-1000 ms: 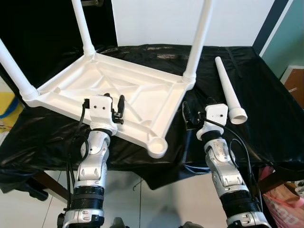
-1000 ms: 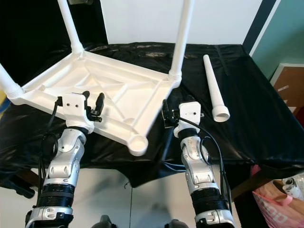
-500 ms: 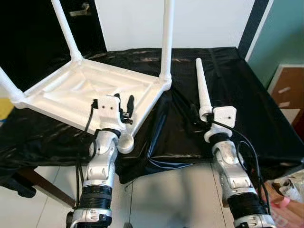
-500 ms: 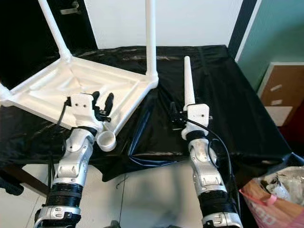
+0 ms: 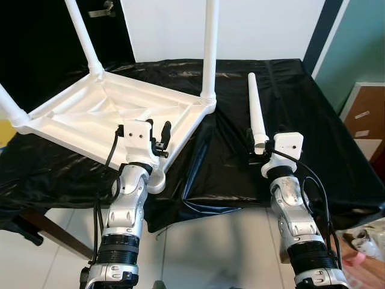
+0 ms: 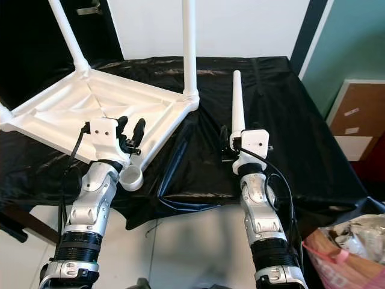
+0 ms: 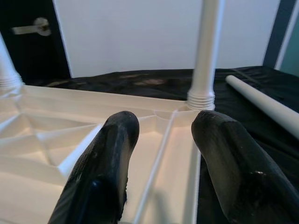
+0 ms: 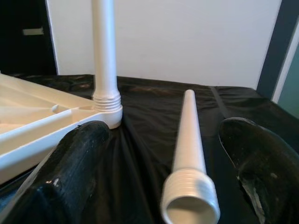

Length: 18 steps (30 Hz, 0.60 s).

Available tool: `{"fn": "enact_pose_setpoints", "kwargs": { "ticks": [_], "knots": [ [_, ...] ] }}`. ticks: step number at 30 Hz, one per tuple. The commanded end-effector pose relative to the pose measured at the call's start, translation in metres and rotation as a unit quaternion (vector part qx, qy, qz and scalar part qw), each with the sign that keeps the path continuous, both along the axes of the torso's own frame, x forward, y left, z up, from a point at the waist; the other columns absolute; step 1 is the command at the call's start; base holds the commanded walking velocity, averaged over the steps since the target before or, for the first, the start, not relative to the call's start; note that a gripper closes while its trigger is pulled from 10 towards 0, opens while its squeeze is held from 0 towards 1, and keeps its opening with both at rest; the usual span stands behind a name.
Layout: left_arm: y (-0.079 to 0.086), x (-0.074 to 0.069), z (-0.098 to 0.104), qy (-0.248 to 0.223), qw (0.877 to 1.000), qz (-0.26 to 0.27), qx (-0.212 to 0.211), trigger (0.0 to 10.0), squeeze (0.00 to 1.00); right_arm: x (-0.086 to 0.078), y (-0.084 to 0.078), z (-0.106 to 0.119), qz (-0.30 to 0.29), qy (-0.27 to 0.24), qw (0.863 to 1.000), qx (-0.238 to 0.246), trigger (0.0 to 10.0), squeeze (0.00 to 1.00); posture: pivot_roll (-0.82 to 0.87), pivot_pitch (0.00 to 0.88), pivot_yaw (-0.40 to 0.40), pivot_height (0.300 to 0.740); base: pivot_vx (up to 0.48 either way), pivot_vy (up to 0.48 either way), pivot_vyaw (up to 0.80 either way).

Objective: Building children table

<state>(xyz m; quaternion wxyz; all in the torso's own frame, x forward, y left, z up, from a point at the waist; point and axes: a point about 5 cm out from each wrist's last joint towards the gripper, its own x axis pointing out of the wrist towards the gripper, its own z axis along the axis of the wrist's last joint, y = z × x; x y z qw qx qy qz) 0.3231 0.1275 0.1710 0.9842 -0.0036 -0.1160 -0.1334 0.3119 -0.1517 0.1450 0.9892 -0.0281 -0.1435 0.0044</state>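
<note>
The loose leg (image 8: 189, 154) lay flat on the black-draped counter (image 5: 313, 120), straight ahead of my right gripper (image 8: 163, 186). Its long axis ran away from me, threaded open end nearest my fingers and tapered tip pointing toward the far wall. My right gripper was spread wide, one finger on each side of that threaded end and neither touching it, as far as I could judge. This was the relation the next move would turn on: the leg was lined up between my fingers, so a move down to it and a squeeze should take it by the thick end.

The upturned tabletop (image 5: 114, 114) sat to my left on the same counter, with three legs standing up from its corners; the nearest of them (image 5: 209, 48) stood just beside the loose leg's far half. The empty corner socket (image 5: 155, 180) hung over the counter's near edge, close under my left gripper (image 7: 161, 154). That gripper was also spread, hovering over the tabletop's ribbed underside with its fingers astride a rib, holding nothing.

My right arm was plainly the nearer one to the loose leg; my left was the nearer one to the socket.

I could read no brand, label or writing on anything.
</note>
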Motion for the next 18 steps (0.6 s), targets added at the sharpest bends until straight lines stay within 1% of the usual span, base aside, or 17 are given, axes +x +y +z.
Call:
{"fn": "enact_pose_setpoints", "kwargs": {
  "ticks": [1, 4, 13, 14, 15, 17, 18],
  "knots": [
    [0.002, 0.000, -0.001, 0.005, 1.000, 0.000, 0.004, 10.0, 0.00, 0.000, 0.001, -0.002, -0.002, 0.004, 1.000, 0.001, 10.0, 0.00, -0.02, 0.047, 0.015, 0.740, 0.000, 0.480, 0.00],
    [0.002, 0.000, -0.001, 0.006, 1.000, 0.000, 0.006, 10.0, 0.00, 0.000, 0.001, -0.002, -0.004, 0.004, 1.000, 0.001, 10.0, 0.00, -0.02, 0.047, 0.015, 0.740, 0.000, 0.480, 0.00],
    [-0.003, -0.002, 0.000, -0.002, 0.999, -0.017, 0.031, 10.0, 0.00, 0.001, -0.001, -0.003, -0.012, 0.008, 1.000, 0.006, 10.0, 0.00, -0.02, 0.051, 0.019, 0.740, 0.000, 0.000, 0.00],
    [-0.007, -0.004, 0.001, -0.007, 0.998, -0.033, 0.044, 10.0, 0.00, 0.001, -0.003, -0.004, -0.020, 0.009, 1.000, 0.007, 10.0, 0.00, -0.02, 0.056, 0.019, 0.740, 0.000, 0.000, 0.00],
    [-0.007, -0.004, 0.001, -0.007, 0.998, -0.033, 0.044, 10.0, 0.00, 0.001, -0.003, -0.004, -0.020, 0.009, 1.000, 0.007, 10.0, 0.00, -0.02, 0.056, 0.019, 0.740, 0.000, 0.000, 0.00],
    [-0.013, -0.007, 0.003, -0.014, 0.996, -0.068, 0.063, 10.0, 0.00, 0.004, -0.010, -0.004, -0.042, 0.014, 0.999, 0.006, 10.0, 0.00, -0.02, 0.062, 0.019, 0.740, 0.000, 0.000, 0.00],
    [-0.013, -0.007, 0.003, -0.014, 0.996, -0.068, 0.063, 10.0, 0.00, 0.004, -0.010, -0.004, -0.042, 0.014, 0.999, 0.006, 10.0, 0.00, -0.02, 0.062, 0.019, 0.740, 0.000, 0.000, 0.00]
  ]
}}
